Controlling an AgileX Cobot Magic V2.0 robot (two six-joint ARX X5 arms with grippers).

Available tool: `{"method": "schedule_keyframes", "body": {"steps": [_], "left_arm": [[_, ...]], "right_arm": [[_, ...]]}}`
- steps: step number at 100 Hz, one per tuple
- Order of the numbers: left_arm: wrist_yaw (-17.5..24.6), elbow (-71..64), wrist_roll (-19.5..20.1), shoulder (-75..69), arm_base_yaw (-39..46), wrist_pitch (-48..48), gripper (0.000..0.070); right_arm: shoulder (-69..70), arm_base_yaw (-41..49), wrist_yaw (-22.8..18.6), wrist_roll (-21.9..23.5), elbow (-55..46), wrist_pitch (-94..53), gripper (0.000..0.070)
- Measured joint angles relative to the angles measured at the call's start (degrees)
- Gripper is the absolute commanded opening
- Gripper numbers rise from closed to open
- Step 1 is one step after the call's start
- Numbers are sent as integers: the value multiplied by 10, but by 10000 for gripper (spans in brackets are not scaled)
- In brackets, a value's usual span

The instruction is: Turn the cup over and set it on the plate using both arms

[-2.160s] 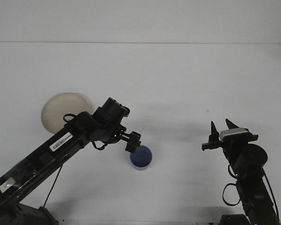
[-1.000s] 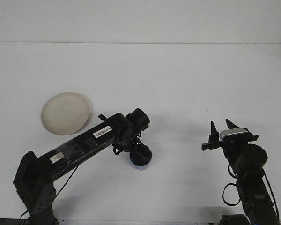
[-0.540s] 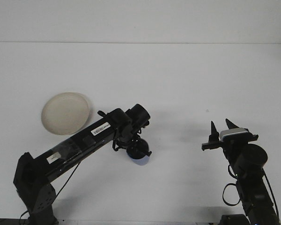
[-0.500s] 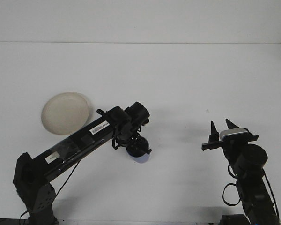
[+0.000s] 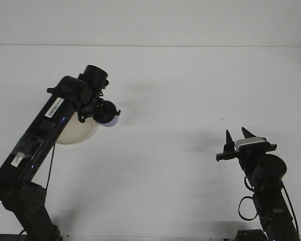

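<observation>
Only the left arm matters here, and right now the left gripper is clamped on the blue cup, held up beside the cream plate, so lower it gently; the right gripper sits spread apart.

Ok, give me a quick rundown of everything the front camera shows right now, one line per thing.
cup: one, blue, held up at the left gripper, just right of the plate, off the table.
plate: one, cream, left side of the table, mostly hidden behind the left arm.
table: one, white, fills the view below a pale back wall.
left arm: one, black, raised over the plate; left gripper shut on the cup.
right arm: one, black, at the lower right; right gripper open, pointing up, holding nothing.
</observation>
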Motion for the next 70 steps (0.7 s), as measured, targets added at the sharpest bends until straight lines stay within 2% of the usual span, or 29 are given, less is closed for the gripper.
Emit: {"method": "schedule_keyframes", "body": {"steps": [32,52,70], "left_arm": [[-4,0,14,0,166,5,5],[-4,-2,15,1,212,4,5],[-4,-2,15,26,219,7,5]], "right_arm": [[0,0,0,0,0,0,357],[0,0,0,0,0,0,357],[0,0,0,0,0,0,357]]}}
